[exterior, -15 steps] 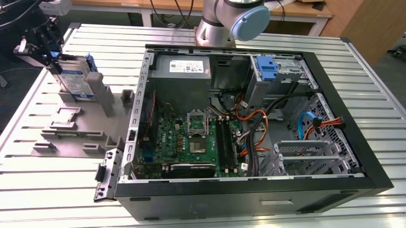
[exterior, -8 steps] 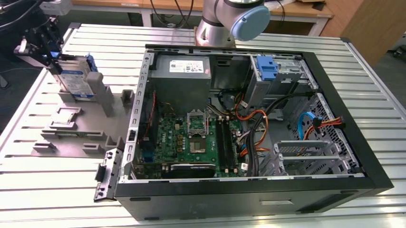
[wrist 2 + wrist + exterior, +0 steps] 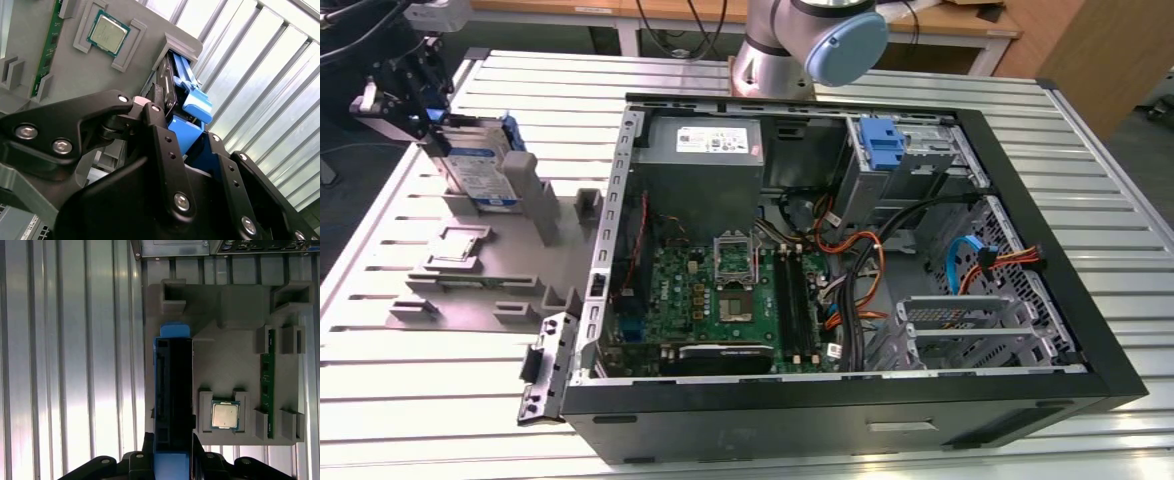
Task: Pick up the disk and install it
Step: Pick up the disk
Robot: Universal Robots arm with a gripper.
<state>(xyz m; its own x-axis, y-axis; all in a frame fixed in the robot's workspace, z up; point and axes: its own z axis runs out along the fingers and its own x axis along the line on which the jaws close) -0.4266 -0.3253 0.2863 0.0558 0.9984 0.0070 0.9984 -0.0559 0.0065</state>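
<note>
The disk [image 3: 478, 170] stands on edge in a slot of the grey holder [image 3: 467, 290], on the exterior view's left, beside the open computer case. Its white-and-blue label faces the camera and a blue carrier frames it. My gripper [image 3: 434, 120] sits at the disk's far upper end. In the first wrist view the black jaws of the gripper [image 3: 172, 460] press both sides of the disk's [image 3: 172, 390] blue carrier. The second wrist view shows the gripper [image 3: 187, 145] with its jaws straddling the disk [image 3: 192, 105].
The holder [image 3: 235, 350] also carries a processor chip [image 3: 225, 415] and a green memory stick [image 3: 269, 385]. The case [image 3: 1067, 300] holds a grey power supply [image 3: 704, 140], a blue bracket [image 3: 881, 140] in the far bay, a metal cage [image 3: 967, 325] and loose cables. The robot base [image 3: 787, 50] stands behind it.
</note>
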